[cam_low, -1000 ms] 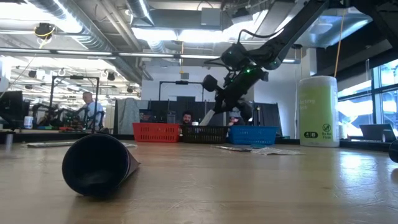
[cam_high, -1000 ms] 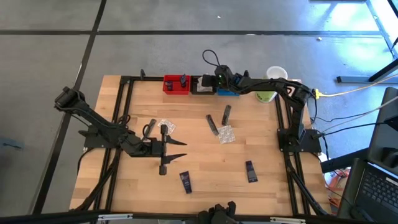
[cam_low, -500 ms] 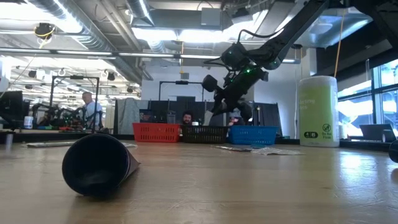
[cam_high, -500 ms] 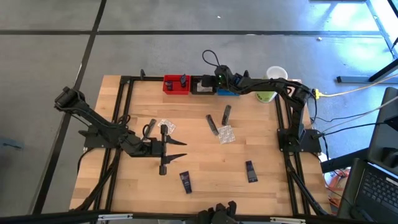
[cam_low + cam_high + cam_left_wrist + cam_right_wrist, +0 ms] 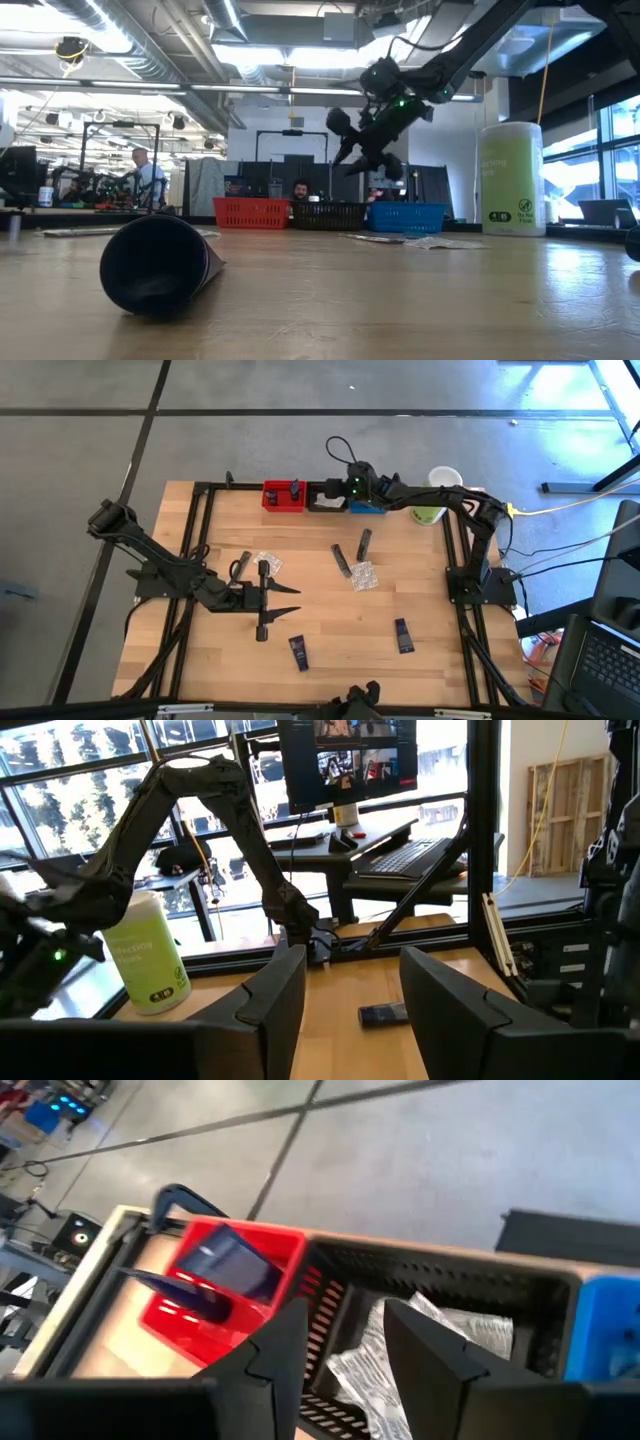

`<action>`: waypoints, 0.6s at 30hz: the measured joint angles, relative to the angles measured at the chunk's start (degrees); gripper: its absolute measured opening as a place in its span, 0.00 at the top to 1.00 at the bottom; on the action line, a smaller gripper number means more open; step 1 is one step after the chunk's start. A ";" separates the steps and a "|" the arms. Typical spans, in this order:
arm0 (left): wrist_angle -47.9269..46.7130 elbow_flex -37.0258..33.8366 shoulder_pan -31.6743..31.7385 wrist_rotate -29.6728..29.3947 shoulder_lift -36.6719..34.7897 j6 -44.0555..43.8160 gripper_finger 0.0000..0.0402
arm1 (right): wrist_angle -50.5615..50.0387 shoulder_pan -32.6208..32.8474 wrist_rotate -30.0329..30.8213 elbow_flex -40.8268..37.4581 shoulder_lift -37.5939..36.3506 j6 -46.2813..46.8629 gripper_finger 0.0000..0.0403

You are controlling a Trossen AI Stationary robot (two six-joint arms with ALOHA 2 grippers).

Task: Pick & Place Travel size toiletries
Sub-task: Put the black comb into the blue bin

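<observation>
Fingers of the right gripper (image 5: 335,1350) stand apart with nothing between them, hovering above the black bin (image 5: 520,1295) at the far edge of the table (image 5: 330,630). Inside that bin lie crinkly clear packets (image 5: 405,1345) with white contents. Just beside it, the red bin (image 5: 190,1315) holds dark navy mini tubes (image 5: 235,1265); on the black bin's other side sits the blue bin (image 5: 610,1325).

On the open table, more toiletries are scattered: a clear packet (image 5: 266,561) and a grey sachet (image 5: 244,561) near the left arm, two sachets (image 5: 342,560) and another packet (image 5: 364,576) in the middle, and two navy tubes (image 5: 298,652) nearer the front edge.

Held high above the table, well apart from the bins, the left gripper (image 5: 285,599) has its fingers spread and empty. A pale-green container (image 5: 512,178) stands at the far right corner.
</observation>
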 joint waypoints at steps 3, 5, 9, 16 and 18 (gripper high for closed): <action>0.00 0.00 0.00 0.00 0.01 0.09 0.60 | -0.05 -0.02 -1.44 0.00 -2.06 -1.82 0.65; 0.00 0.00 0.00 0.01 0.01 0.07 0.60 | -0.08 0.04 -3.15 0.00 -3.68 -3.62 0.66; 0.00 0.00 0.00 0.02 0.01 0.09 0.60 | -0.26 0.31 -7.96 0.00 -7.26 -8.39 0.70; -0.02 0.00 0.00 0.00 0.01 0.09 0.61 | -3.03 2.54 -13.59 0.00 -14.65 -14.79 0.83; 0.00 0.00 0.00 0.00 0.01 0.09 0.61 | -5.01 3.35 -14.46 0.00 -17.01 -16.11 0.88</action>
